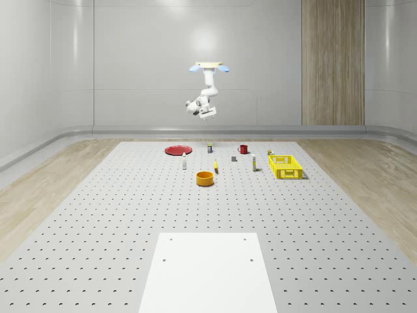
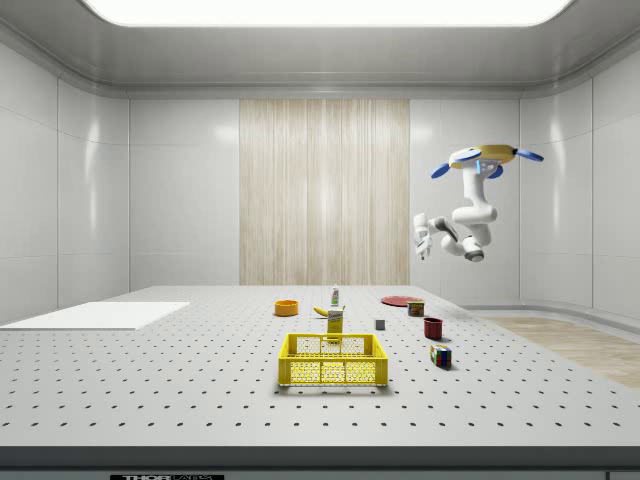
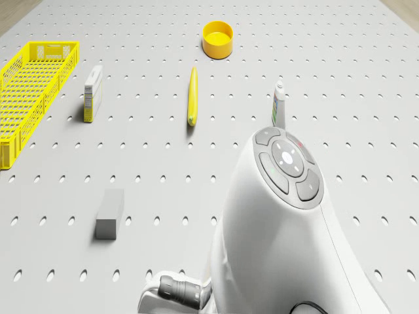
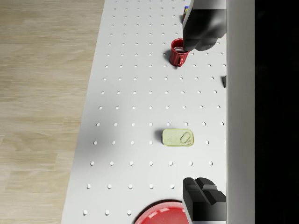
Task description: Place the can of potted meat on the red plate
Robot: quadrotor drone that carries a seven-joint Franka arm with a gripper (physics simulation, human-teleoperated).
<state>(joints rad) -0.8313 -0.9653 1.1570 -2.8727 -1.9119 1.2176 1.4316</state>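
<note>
In the whole-scene view, going left to right, the red plate (image 1: 177,150) lies at the far edge of the tabletop (image 1: 117,215), then the can of potted meat (image 1: 209,148), then a red mug (image 1: 243,149). The drone (image 1: 210,66) hovers high above them. The wrist view shows the claw (image 4: 203,112) released, fingers wide, with nothing held. The can (image 4: 178,137) lies flat between the fingertips' line and slightly off it, its short side apparently across the gap.

One each — red plate (image 1: 176,150), meat can (image 4: 178,137), red mug (image 1: 243,149), yellow crate (image 1: 285,165), orange bowl (image 1: 205,178), banana (image 3: 192,95) — all single.
</note>
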